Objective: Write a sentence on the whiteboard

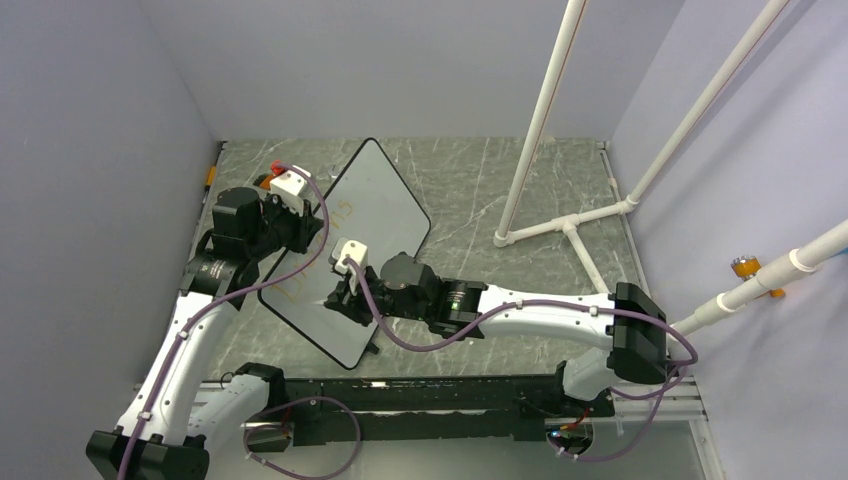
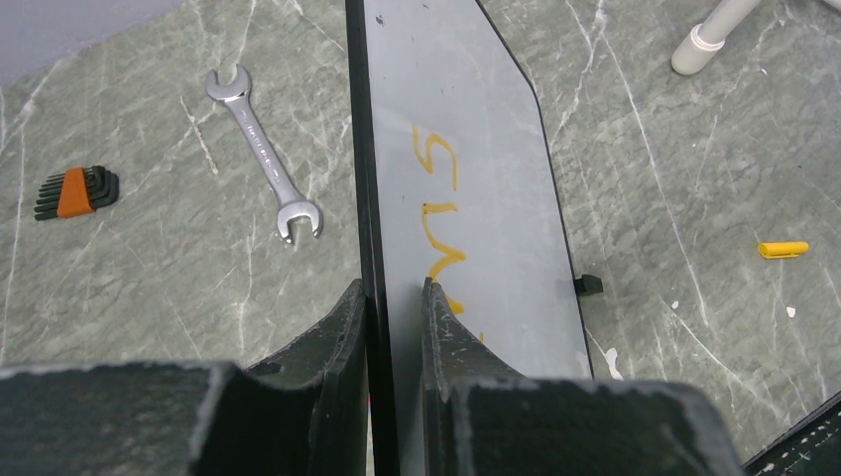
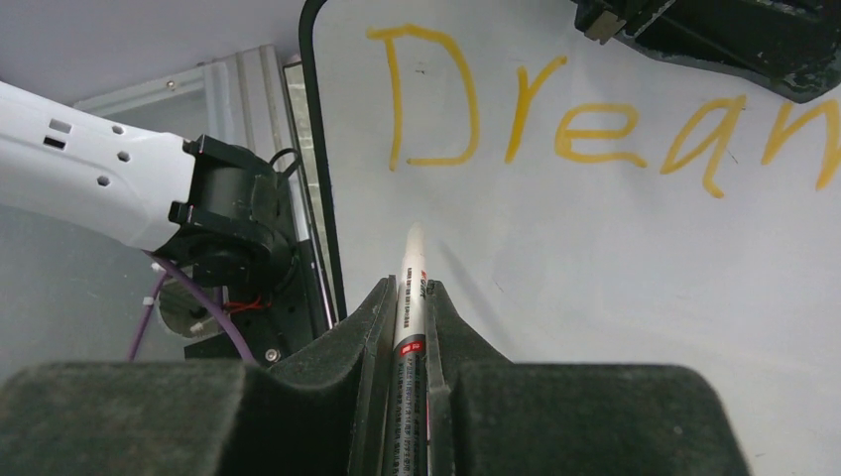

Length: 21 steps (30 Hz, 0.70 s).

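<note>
Whiteboard [image 1: 380, 200]: left of centre on table [image 1: 480, 190], raised on edge and tilted, presumably to face the pen.
Left gripper [image 2: 393, 288]: closed on the board's black rim, one finger either side; serves as a stand against writing pressure.
Right gripper [image 3: 409, 288]: clamped on marker [image 3: 413, 248], barrel lying between the fingers, tip aimed at bare white under the "D"; contact not discernible.
Sentence [image 3: 595, 139]: orange "Dreams" along the top; no second line in view, so judged about half done.
Wrench [image 2: 263, 154], hex keys [image 2: 74, 191], yellow cap [image 2: 783, 249]: flat on table, apart from the board.

Pale lilac walls [image 1: 400, 60] around grey marbled tabletop [image 1: 470, 190]
</note>
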Tool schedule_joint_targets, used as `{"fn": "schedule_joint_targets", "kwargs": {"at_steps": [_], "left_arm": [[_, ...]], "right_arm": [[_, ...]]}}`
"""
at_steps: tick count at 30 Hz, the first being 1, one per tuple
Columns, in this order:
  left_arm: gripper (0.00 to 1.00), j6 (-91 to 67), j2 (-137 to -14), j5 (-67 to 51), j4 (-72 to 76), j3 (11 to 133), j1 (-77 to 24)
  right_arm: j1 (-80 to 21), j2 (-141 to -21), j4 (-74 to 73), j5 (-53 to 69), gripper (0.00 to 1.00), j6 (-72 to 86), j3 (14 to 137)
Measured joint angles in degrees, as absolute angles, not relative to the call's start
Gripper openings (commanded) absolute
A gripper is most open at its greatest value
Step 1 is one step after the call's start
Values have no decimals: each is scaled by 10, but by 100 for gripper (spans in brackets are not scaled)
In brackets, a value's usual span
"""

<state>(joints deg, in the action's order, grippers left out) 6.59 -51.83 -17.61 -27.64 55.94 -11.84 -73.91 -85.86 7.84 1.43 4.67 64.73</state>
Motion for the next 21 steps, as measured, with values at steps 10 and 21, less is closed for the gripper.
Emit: {"fn": "schedule_joint_targets", "kwargs": {"at_steps": [10,21], "left_arm": [[0,66,-517,-175,-277,559,-119],[0,66,-517,-172,-277,559,-120]], "right_arm": [[-740,-878,83,15,0,46,655],[-740,-889,91,15,0,47,650]]}}
